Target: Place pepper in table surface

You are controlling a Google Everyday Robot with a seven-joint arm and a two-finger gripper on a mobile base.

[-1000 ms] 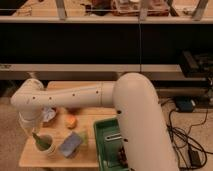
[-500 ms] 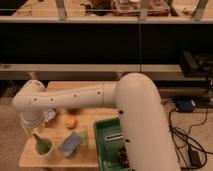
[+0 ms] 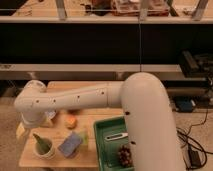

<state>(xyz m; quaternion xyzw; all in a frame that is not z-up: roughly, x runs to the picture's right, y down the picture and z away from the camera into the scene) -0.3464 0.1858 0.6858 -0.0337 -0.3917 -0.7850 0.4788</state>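
Observation:
The dark-green pepper stands point-up in a white cup at the front left of the tan table surface. My white arm reaches from the right foreground across to the left and bends down there. My gripper is at the arm's lower end, just above and left of the pepper. The arm's wrist hides most of it.
A small orange fruit lies mid-table and a blue packet lies right of the cup. A green tray at the right holds a white item and dark grapes. A yellow finger of my open gripper shows at the left edge. Dark shelving stands behind.

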